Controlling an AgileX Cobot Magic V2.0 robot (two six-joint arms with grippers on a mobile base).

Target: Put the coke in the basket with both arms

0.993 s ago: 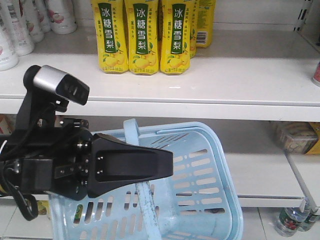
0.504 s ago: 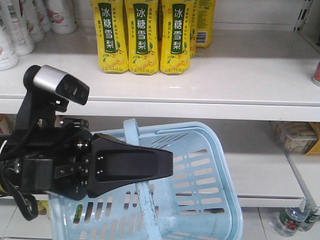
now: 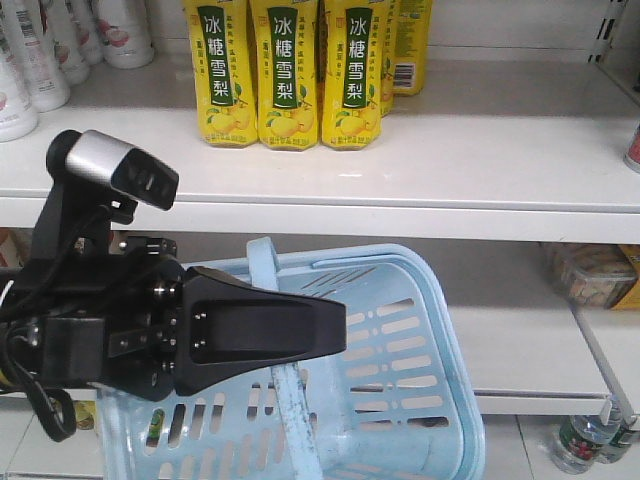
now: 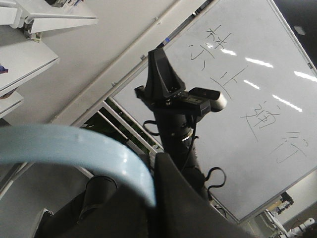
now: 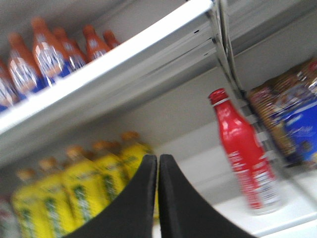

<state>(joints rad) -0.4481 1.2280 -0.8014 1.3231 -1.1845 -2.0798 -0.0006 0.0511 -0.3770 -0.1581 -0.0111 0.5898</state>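
Left gripper (image 3: 335, 332) pinches the handle (image 4: 74, 144) of the basket (image 3: 440, 300), which hangs tilted near the shelf front. Right gripper (image 5: 158, 163) is pressed together and empty. The coke bottle (image 5: 242, 148) stands on the shelf (image 3: 500, 165), far right (not yet grasped). Pick and placement remain.

I'm seeing the basket (image 3: 405, 350) hanging below the shelf (image 3: 480, 170), bottles (image 3: 285, 75) standing on that shelf, my left gripper (image 3: 335, 330) sitting before the basket's left half.
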